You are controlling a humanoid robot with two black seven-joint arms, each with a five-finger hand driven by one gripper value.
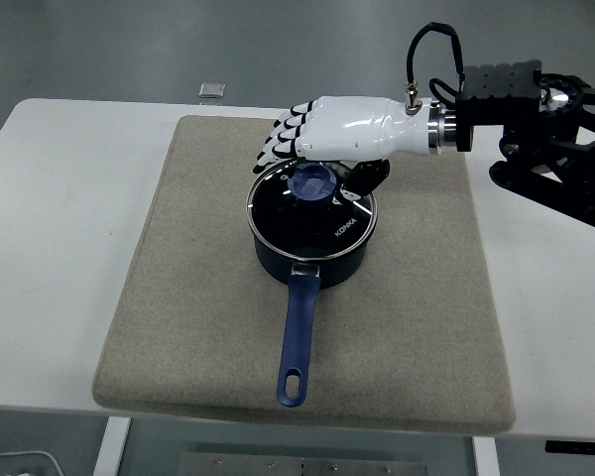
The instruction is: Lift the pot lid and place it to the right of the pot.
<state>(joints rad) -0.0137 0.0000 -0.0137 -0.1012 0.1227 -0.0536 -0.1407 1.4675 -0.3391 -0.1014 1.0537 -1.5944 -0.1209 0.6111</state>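
Observation:
A dark blue saucepan [312, 248] stands on the grey mat, its blue handle [297, 332] pointing toward the table's near edge. A glass lid [322, 213] with a blue knob [312, 183] sits on the pot. My right hand [317, 164], white with black joints, reaches in from the right and hovers low over the lid. Its fingers [283, 139] curve down just behind the knob, and the black thumb [365, 177] stands to the knob's right. The knob lies between them, and I see no firm grip on it. The left arm is out of view.
The grey mat [178, 297] covers most of the white table [59, 198], with bare mat to the right of the pot. A small clear object [213, 90] lies at the table's far edge. My black right forearm [545, 129] hangs over the table's right side.

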